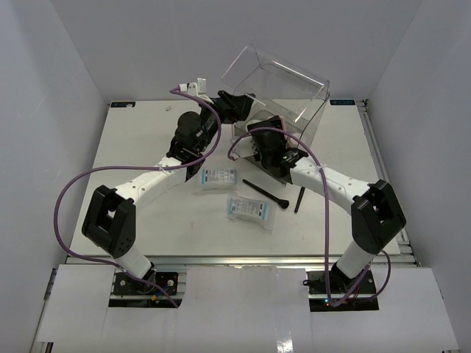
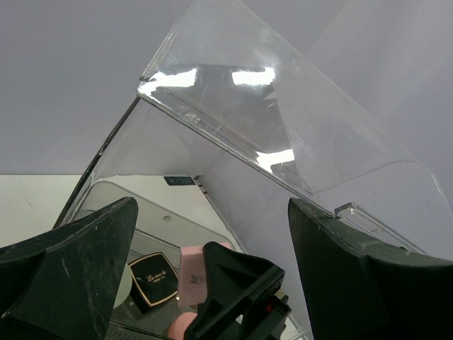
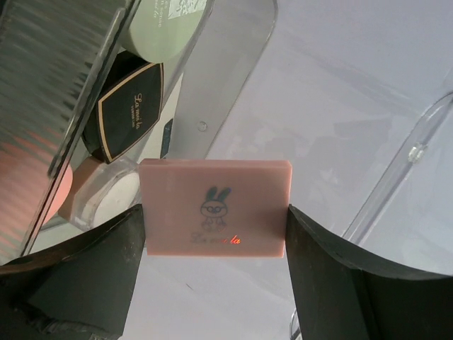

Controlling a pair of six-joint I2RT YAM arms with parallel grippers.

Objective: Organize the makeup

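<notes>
My right gripper (image 1: 263, 141) is shut on a pink square puff (image 3: 214, 185) with a bunny print and holds it inside the open clear box (image 1: 309, 121). The puff also shows in the left wrist view (image 2: 190, 273). My left gripper (image 1: 237, 103) is open at the box's left side, under the raised clear lid (image 2: 233, 106), whose edge lies against its right finger (image 2: 354, 276). A pink round puff (image 2: 180, 327) lies in the box. Two white-blue sachets (image 1: 218, 178) (image 1: 250, 209) and two thin black brushes (image 1: 265, 193) (image 1: 299, 198) lie on the table.
Inside the box are a black compact (image 3: 127, 106) with gold lettering, a pale green round tin (image 3: 159, 28) and a white round pad (image 3: 113, 202) in a clear pot. White walls surround the table (image 1: 147, 147). Purple cables arc over both arms.
</notes>
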